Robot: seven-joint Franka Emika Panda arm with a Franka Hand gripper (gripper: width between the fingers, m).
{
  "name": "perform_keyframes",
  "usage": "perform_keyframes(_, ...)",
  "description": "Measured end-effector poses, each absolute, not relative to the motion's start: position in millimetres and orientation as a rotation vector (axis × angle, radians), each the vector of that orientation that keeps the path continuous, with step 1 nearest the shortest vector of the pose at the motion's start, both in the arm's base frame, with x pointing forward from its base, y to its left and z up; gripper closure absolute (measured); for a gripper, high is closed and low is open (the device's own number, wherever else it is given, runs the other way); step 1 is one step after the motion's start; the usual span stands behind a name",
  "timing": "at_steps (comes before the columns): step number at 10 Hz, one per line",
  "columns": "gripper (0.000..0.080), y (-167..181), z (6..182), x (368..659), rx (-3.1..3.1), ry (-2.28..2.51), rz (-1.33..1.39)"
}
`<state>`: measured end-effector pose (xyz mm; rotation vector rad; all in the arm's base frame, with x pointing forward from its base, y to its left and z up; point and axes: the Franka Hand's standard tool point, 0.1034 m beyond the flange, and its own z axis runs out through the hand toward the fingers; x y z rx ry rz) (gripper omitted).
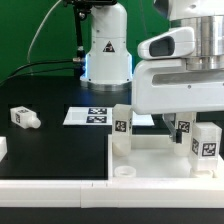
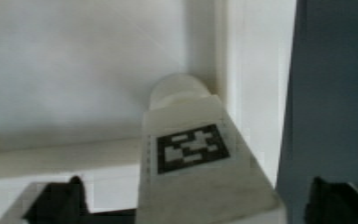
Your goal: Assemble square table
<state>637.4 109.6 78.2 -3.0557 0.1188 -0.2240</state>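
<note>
One stubby white leg (image 2: 194, 150) stands on the square top (image 1: 150, 160), close to its rim, as our gripper (image 2: 197, 200) straddles it, jaws spread and clear of both sides. We judge it light, rigid, smooth plastic, best pinched squarely across its flat flanks.

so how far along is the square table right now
Looks done: the far-corner leg stands upright on the table top; how tight, I cannot tell. In hand: the open hand straddles a second upright leg, not gripping it. Left: a loose leg lies apart at the exterior view's left, and the near corner socket is empty.
</note>
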Motion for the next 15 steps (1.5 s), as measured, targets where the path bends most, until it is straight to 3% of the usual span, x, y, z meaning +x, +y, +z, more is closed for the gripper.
perform_keyframes(1, 0.0394, 109.5, 78.2, 637.4, -3.055, 0.123, -0.224)
perform_keyframes(2, 0.0394, 109.9, 78.1, 637.3, -3.039, 0.260, -0.217)
perform_keyframes(3, 0.0517, 109.8, 78.1, 637.3, -3.024, 0.365, -0.213)
perform_keyframes(10, 0.0517, 105.8, 76.8, 639.2, -2.364, 1.873, -0.071)
perform_keyframes(14, 0.0515, 106.2, 76.8, 639.0, -2.325, 1.914, -0.063)
perform_keyframes(15, 0.0275, 106.7, 79.5, 641.1, -2.534, 1.640, -0.096)
